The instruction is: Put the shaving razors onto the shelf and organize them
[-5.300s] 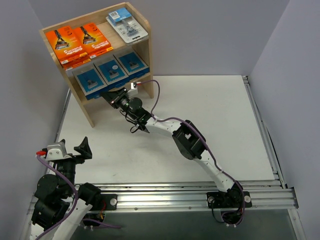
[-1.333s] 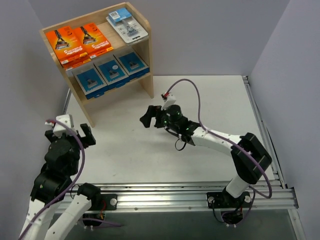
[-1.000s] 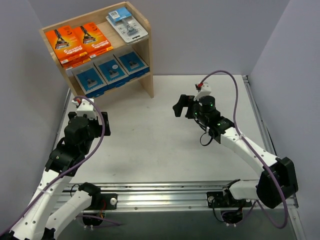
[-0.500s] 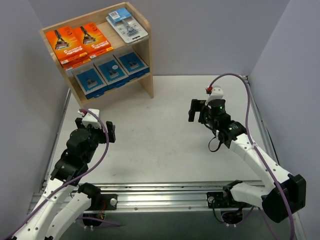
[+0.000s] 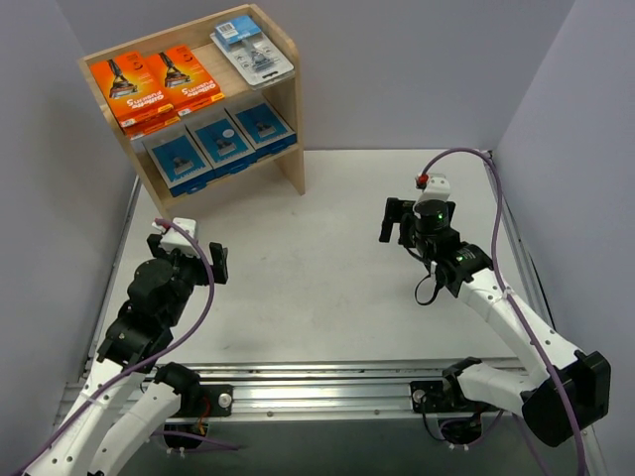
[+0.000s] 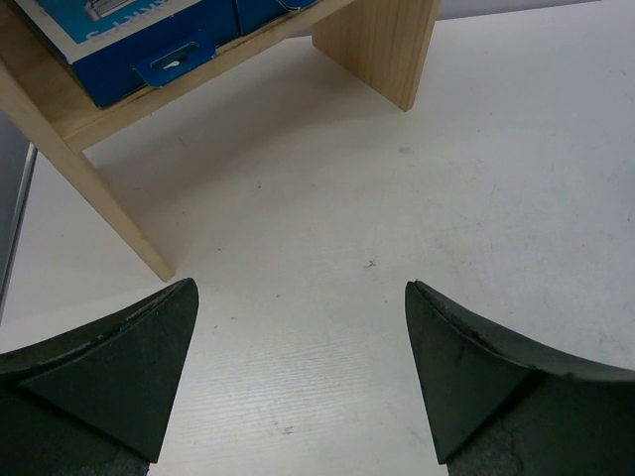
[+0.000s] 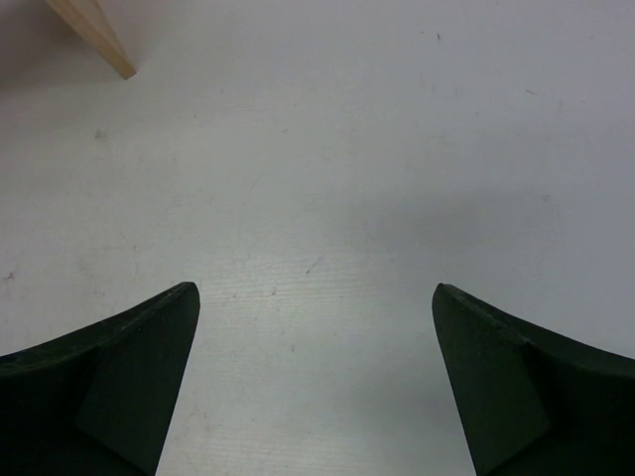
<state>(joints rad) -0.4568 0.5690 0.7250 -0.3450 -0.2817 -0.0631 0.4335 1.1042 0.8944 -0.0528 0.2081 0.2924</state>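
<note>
The shaving razors all lie on the wooden shelf [image 5: 291, 109] at the back left. Two orange boxes [image 5: 157, 84] and a clear blister pack [image 5: 253, 47] are on the top tier, three blue boxes [image 5: 218, 140] on the lower tier. My left gripper [image 5: 189, 254] hovers open and empty over the table, in front of the shelf's left side. In the left wrist view the gripper [image 6: 301, 290] faces the shelf [image 6: 383, 52], with two blue boxes [image 6: 139, 50] at the top edge. My right gripper [image 5: 397, 220] is open and empty at mid-right, well clear of the shelf; its wrist view [image 7: 316, 290] shows bare table.
A white table [image 5: 327, 288] lies between both arms. Grey walls close the back and sides. A metal rail [image 5: 327, 392] with the arm bases runs along the near edge. A corner of the shelf foot [image 7: 94, 38] shows at the top left of the right wrist view.
The right arm has drawn back from the shelf's lower tier to the right side of the table. The left arm has come forward beside the shelf. The left gripper stayed open; the right gripper has opened.
</note>
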